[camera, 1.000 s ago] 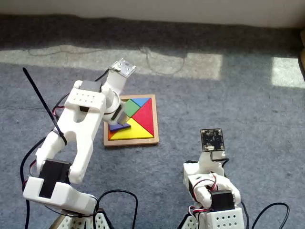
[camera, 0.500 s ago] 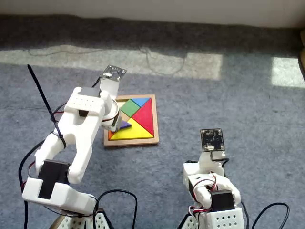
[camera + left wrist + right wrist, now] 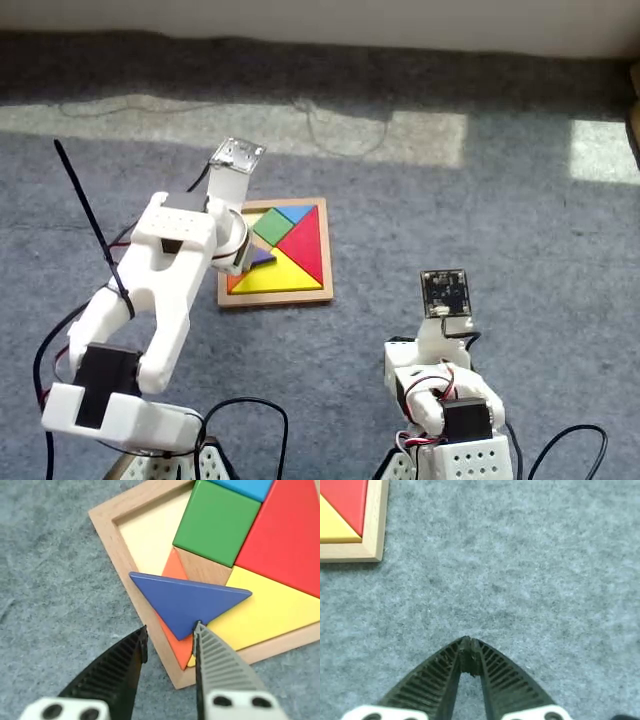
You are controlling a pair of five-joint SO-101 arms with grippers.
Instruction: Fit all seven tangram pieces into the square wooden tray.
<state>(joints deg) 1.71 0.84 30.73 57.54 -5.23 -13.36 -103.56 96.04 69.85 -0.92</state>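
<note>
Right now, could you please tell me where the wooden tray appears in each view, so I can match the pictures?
High view: the wooden tray lies left of centre.
Left wrist view: tray just ahead of the left gripper, with the blue triangle lying across it.
Right wrist view: one tray corner, well ahead of the right gripper.
Shared landmark: the yellow triangle meeting the red triangle.

1. Wooden tray (image 3: pixel 275 297): one, centre-left in the high view.
2. Tangram pieces in sight: seven.
3. Triangles: five, namely red triangle (image 3: pixel 285 540), yellow triangle (image 3: pixel 270 615), light blue triangle, wood-coloured triangle and dark blue triangle (image 3: pixel 187 600).
4. Squares: one, green square (image 3: pixel 217 520).
5. Parallelograms: one, orange parallelogram.
6. Arms: two, left arm (image 3: pixel 160 290) and right arm (image 3: pixel 445 400).
7. Grippers: two, left gripper (image 3: pixel 170 630) and right gripper (image 3: pixel 470 642).
</note>
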